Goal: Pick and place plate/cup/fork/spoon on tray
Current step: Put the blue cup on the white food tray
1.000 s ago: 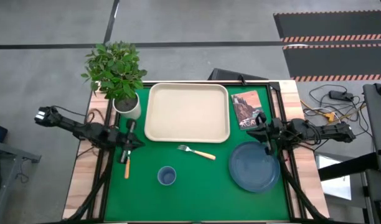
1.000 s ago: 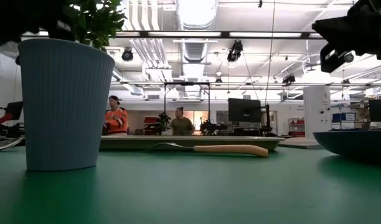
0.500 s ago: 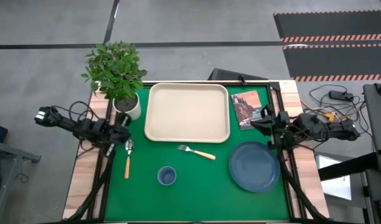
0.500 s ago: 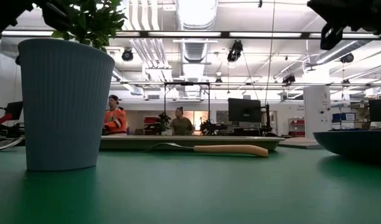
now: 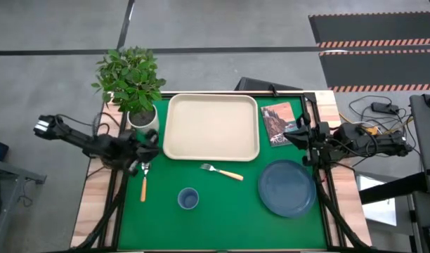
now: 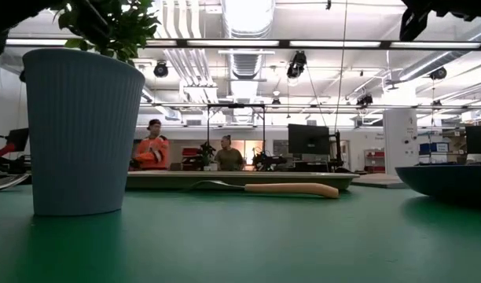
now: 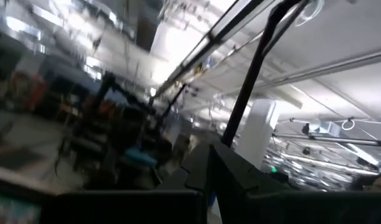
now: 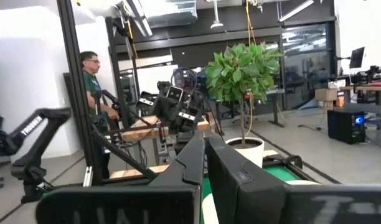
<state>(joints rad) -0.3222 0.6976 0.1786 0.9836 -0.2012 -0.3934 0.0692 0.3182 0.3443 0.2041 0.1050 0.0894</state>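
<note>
The cream tray [image 5: 211, 126] lies at the table's far middle. The fork [image 5: 222, 171] lies just near of it and shows in the low view [image 6: 260, 188]. The orange-handled spoon [image 5: 143, 181] lies at the left. The blue cup [image 5: 188, 199] stands upright near the front [image 6: 83, 130]. The slate-blue plate [image 5: 287, 187] rests flat at the right [image 6: 453, 181]. My left gripper [image 5: 152, 140] hovers shut and empty above the spoon's far end, beside the plant pot. My right gripper [image 5: 294, 133] is shut and empty above the booklet's near edge.
A white pot with a leafy plant [image 5: 142, 119] stands at the far left corner, close to my left gripper. A picture-covered booklet [image 5: 277, 123] lies right of the tray, under my right gripper. People stand in the room beyond the table [image 6: 152, 151].
My left gripper has risen from over the spoon's bowl, gone toward the far edge and tipped upward; the spoon stays on the table. My right gripper has risen and gone toward the far edge, away from the plate.
</note>
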